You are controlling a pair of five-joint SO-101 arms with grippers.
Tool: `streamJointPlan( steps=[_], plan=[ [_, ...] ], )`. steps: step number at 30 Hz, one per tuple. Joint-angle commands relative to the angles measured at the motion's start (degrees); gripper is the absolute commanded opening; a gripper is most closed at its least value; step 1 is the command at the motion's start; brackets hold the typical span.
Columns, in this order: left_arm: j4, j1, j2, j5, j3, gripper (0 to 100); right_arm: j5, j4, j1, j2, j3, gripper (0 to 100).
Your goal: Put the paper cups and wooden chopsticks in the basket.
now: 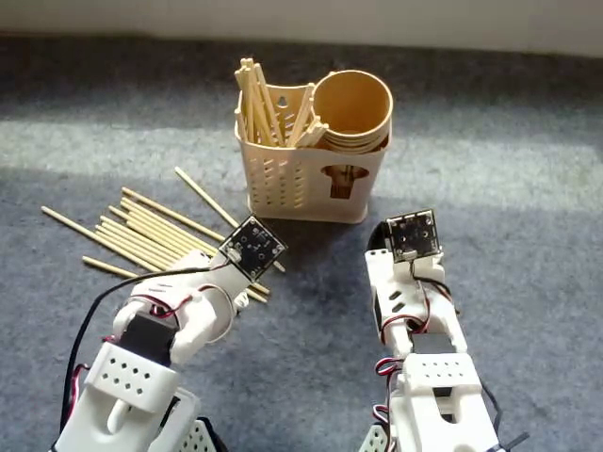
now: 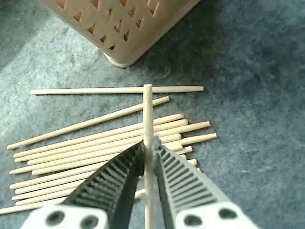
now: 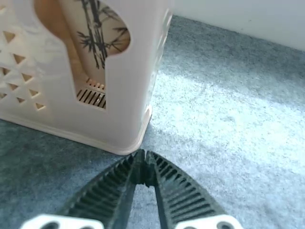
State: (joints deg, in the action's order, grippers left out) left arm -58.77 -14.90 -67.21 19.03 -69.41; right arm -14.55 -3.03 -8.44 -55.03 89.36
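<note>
Surface (image 1: pixel 509 188): grey carpet-like covering, with a sunlit band across the far part.
Basket (image 1: pixel 311 184): cream plastic with perforated walls, upright at the far centre of the surface; handle cutout in the side facing the arms.
Paper cups (image 1: pixel 353 108): nested stack, upright inside the basket, on the side nearer the right arm (bamboo print on the cup wall visible through the cutout in the right wrist view).
Stored chopsticks (image 1: pixel 268 104): wooden bundle standing in the other part of the basket, tips above the rim, leaning at mixed angles.
Loose chopsticks (image 1: pixel 151 235): roughly parallel pile lying flat on the surface, off to the side of the basket, at the left arm.
Single chopstick (image 2: pixel 119 89): flat on the surface between pile and basket, apart from the pile.
Held chopstick (image 2: pixel 147 109): crosswise to the pile, far tip reaching the single chopstick in the left wrist view; height above the pile not determinable.
Left end effector (image 2: pixel 148 151): narrow, jaws clamped on the held chopstick, positioned over the pile.
Right end effector (image 3: pixel 144 168): fully closed, tips touching, nothing between; low over the surface, just beside a lower corner of the basket, not in contact.
</note>
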Motion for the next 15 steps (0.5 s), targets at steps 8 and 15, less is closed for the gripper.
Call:
streamJointPlan(
  steps=[8, 15],
  plan=[
    [-0.09, 1.10, -8.04, -6.77, 8.75, 1, -0.53, -1.54, -0.48, -0.75, -0.75, 2.3],
    [-0.09, 3.38, -9.36, -15.47, 19.12, 1, -0.53, -1.54, -0.48, -0.75, -0.75, 2.3]
  ],
)
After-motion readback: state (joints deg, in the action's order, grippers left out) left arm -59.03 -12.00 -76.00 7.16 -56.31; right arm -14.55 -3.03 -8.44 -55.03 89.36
